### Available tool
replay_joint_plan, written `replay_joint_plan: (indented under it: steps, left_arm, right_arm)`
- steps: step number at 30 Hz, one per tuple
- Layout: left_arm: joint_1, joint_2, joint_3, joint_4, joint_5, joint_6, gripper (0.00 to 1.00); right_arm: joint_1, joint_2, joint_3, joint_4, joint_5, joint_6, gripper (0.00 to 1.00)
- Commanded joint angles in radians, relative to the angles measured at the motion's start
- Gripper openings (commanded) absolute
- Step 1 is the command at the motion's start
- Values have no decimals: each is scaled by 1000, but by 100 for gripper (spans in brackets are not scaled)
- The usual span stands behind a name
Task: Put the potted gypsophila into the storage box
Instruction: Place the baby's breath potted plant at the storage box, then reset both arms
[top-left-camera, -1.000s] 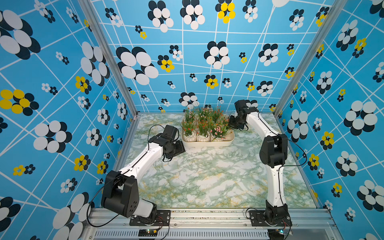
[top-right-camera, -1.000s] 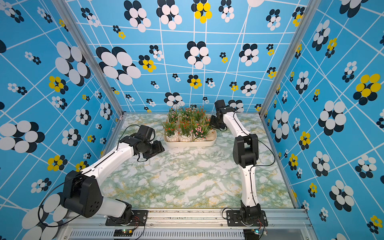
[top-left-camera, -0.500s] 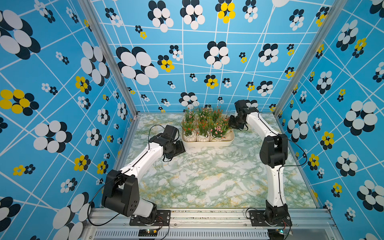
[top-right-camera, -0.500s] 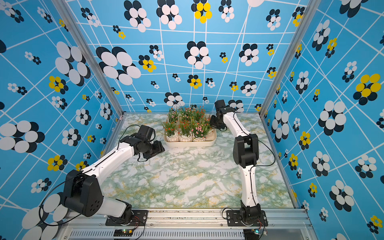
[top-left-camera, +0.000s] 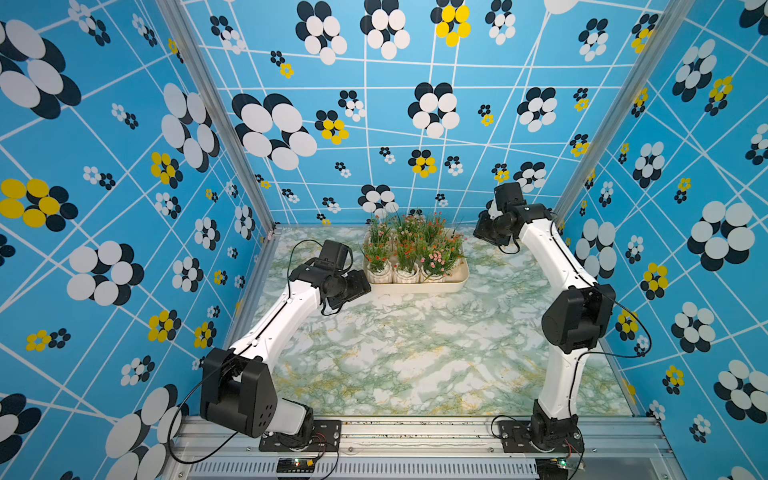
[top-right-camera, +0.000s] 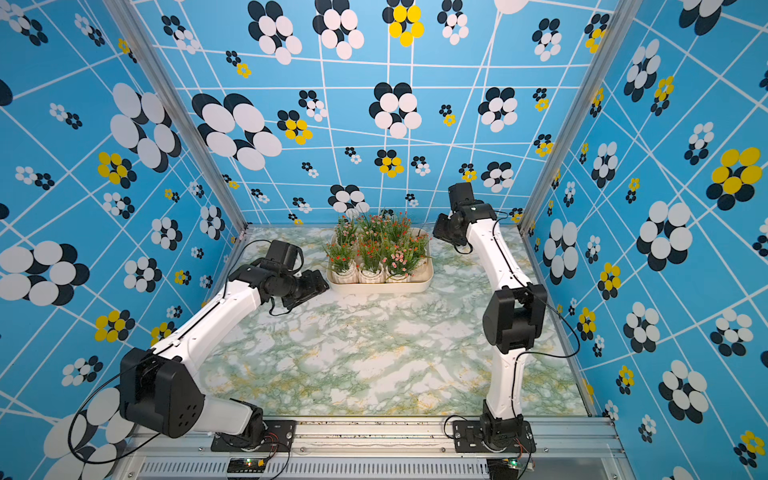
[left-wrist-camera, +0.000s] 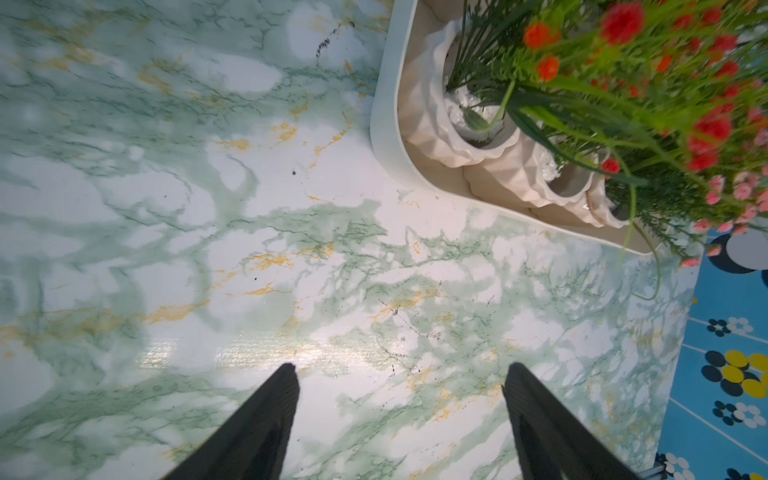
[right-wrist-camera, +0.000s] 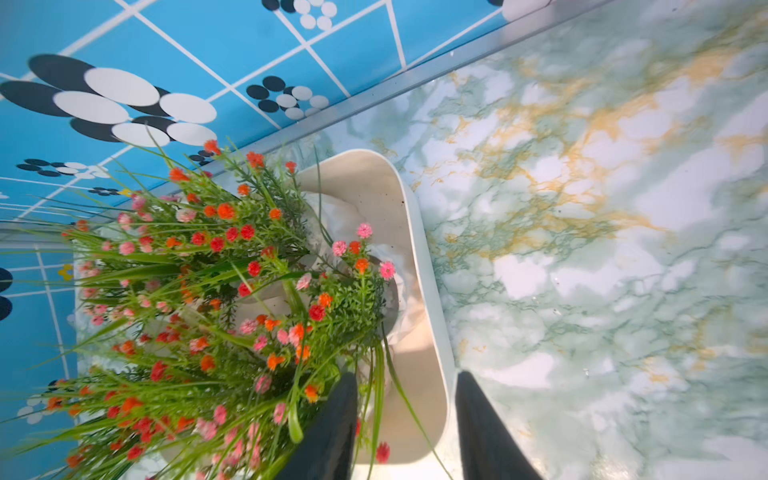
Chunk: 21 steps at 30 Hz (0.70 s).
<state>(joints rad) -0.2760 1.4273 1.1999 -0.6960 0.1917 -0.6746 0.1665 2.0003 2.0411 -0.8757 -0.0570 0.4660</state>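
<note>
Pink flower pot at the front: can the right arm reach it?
Probably yes. The right end effector is open at that end of the box, near the pink flower pot; only thin leaves lie between.

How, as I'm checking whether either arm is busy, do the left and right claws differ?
The left arm's black claw stands wide open; the right arm's black claw is open more narrowly. The left claw has only green-veined marble tabletop between its jaws, beside the shallow cream-white plastic tray; the right claw has that tray's rim and grassy leaves of the white-potted gypsophila between its jaws. Shared: neither holds a pot.
</note>
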Motion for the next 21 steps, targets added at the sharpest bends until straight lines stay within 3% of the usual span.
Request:
replay_joint_plan:
  steps: [1,6,15,21]
  left_arm:
    - [29,-34,42,-39,-1,23,88]
    - [77,-44,58,-42,-2,39,99]
    - [207,-65,89,-63,-49,111,100]
    - [283,-80,95,-51,-71,185,100]
  right_arm:
    - [-13,-49,-28,-61,14,-40,56]
    - [-24,-124,-73,-92,55,-70,98]
    - [-33,-331,-306,-34,249,-76,99]
    - [-33,-521,-564,116,378,-70,99]
